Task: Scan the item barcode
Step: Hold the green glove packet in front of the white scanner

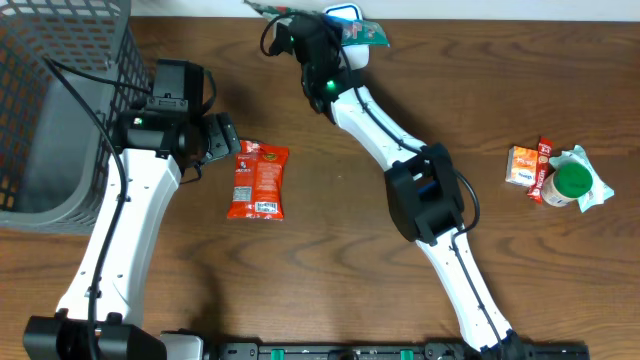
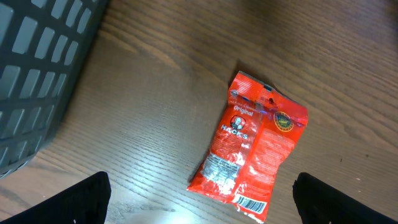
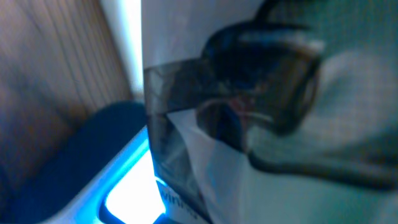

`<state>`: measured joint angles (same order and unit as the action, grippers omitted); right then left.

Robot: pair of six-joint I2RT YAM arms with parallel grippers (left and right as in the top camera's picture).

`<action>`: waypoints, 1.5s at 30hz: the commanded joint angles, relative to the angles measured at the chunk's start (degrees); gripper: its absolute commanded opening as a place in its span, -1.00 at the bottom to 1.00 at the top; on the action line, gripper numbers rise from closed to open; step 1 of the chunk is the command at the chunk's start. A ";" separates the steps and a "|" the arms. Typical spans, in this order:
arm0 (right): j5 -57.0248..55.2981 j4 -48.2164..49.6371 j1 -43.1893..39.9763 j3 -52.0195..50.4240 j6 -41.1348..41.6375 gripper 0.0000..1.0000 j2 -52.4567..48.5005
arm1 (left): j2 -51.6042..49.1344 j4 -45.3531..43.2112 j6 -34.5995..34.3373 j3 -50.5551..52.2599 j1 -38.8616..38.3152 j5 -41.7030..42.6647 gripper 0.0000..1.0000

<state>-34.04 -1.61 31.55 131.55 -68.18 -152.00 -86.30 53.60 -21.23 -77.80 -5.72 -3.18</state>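
Note:
My right gripper (image 1: 328, 38) is at the table's far edge, shut on a green and white packet (image 1: 362, 33). It holds the packet beside the white, blue-rimmed scanner (image 1: 345, 14). In the right wrist view the blurred packet (image 3: 267, 124) fills most of the picture above the scanner's glowing blue window (image 3: 124, 190), and my fingers are hidden. A red snack packet (image 1: 258, 180) lies flat at centre left. My left gripper (image 1: 215, 140) hangs open beside and above it. The left wrist view shows the red packet (image 2: 252, 149) with its barcode (image 2: 252, 204) facing up between the wide-open fingers (image 2: 81, 199).
A grey mesh basket (image 1: 60, 110) fills the far left and shows as a wall (image 2: 37, 74) in the left wrist view. At the right lie an orange packet (image 1: 522, 165), a red bar (image 1: 545, 170) and a green-lidded item in white wrap (image 1: 575, 182).

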 commanded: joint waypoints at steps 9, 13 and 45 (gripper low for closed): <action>3.34 7.56 0.70 0.74 -0.15 -0.98 0.37 | 0.20 0.13 -0.72 0.48 0.28 -0.72 0.89; 8.57 6.54 0.70 0.74 7.10 -0.98 0.37 | 0.20 0.13 -0.72 0.48 0.28 -0.72 0.89; 11.26 -0.81 -0.04 0.76 24.09 -0.99 7.80 | 0.20 0.13 -0.72 0.48 0.28 -0.72 0.89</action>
<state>-23.53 -1.69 32.16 131.57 -51.03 -151.37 -86.30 53.60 -21.23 -77.80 -5.72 -3.18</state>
